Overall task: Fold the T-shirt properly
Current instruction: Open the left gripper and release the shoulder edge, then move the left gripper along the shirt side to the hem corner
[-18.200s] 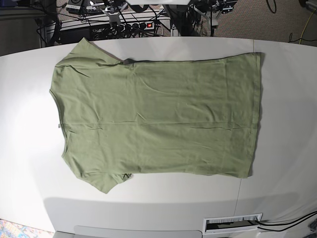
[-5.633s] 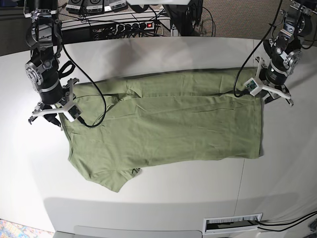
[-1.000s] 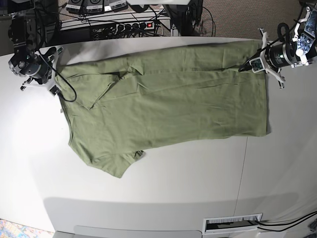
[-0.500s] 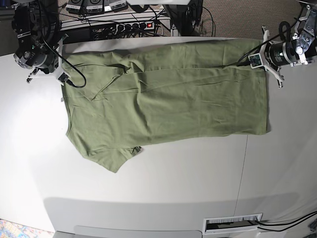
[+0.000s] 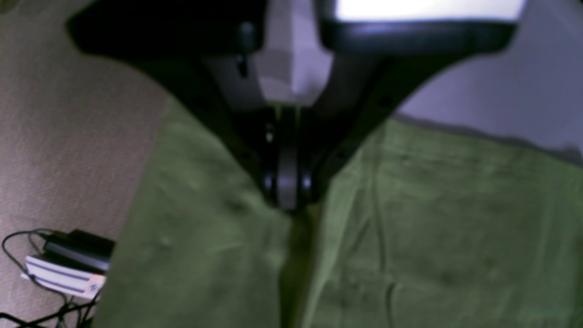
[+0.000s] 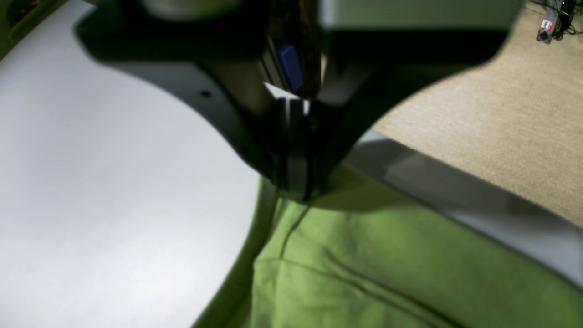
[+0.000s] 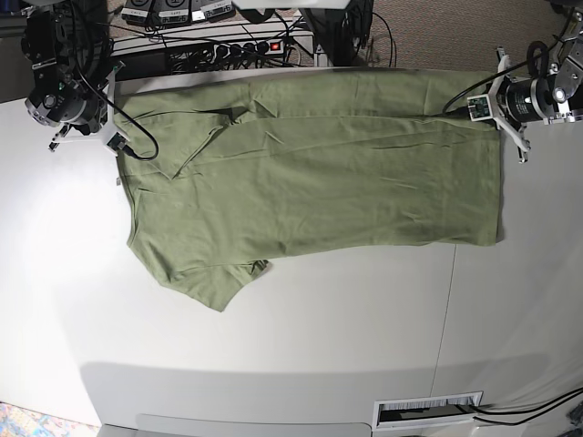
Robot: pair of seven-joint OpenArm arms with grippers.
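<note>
The sage-green T-shirt (image 7: 310,182) lies spread across the white table (image 7: 273,364), neck end at the left and hem at the right. Its far edge reaches the table's back edge, and a fold line runs along its far part. My left gripper (image 7: 492,105) is shut on the far hem corner. In the left wrist view the fingertips (image 5: 288,200) pinch the green cloth (image 5: 432,228). My right gripper (image 7: 111,123) is shut on the far shoulder corner. In the right wrist view it (image 6: 296,191) clamps the cloth (image 6: 387,282) at the table's edge.
A power strip and cables (image 7: 246,45) lie behind the table's back edge. A slotted vent (image 7: 428,410) sits at the front edge. Boxes with cables (image 5: 68,269) lie on the carpet below the left gripper. Bare table shows in front of the shirt.
Over the last second both grippers kept the shirt's far edge at the table's back edge, and the shirt slid slightly right. Earlier that edge lay flat on the table.
</note>
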